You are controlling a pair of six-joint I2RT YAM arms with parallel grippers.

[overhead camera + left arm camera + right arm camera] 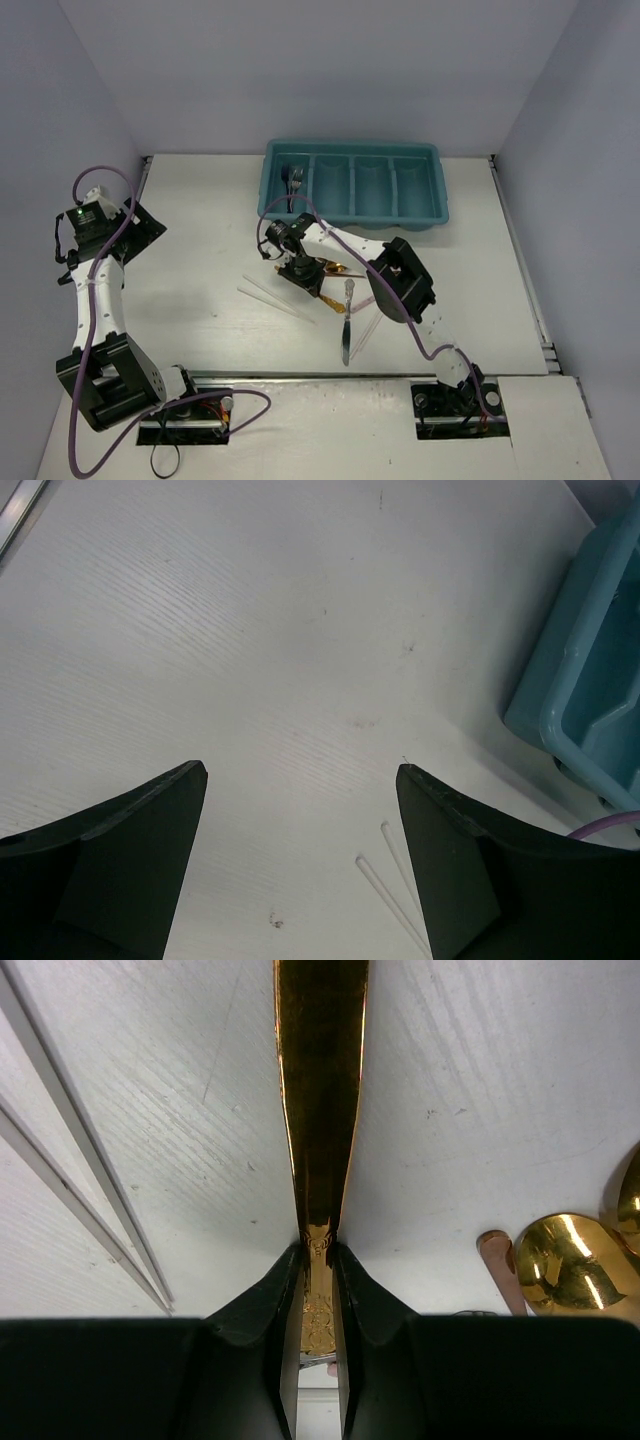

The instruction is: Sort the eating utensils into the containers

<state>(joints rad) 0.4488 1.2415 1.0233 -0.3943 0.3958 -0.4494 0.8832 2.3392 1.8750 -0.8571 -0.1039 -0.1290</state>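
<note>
My right gripper [320, 1250] is shut on the handle of a gold utensil [320, 1110], which runs straight away from the fingers, low over the white table; its far end is out of frame. In the top view this gripper [300, 270] sits mid-table, in front of the teal tray [440, 190]. A silver fork [295, 180] lies in the tray's leftmost compartment. A gold spoon bowl [565, 1260] and a copper-coloured handle tip [500, 1265] lie just to the right. My left gripper [300, 770] is open over bare table at the far left [130, 225].
Two pale sticks [275, 298] lie left of the right gripper and show in both wrist views [395, 885] [70, 1180]. A silver utensil [347, 325] and more pale sticks [367, 330] lie nearer the arm bases. The handle end of the held gold utensil [331, 299] lies beside them.
</note>
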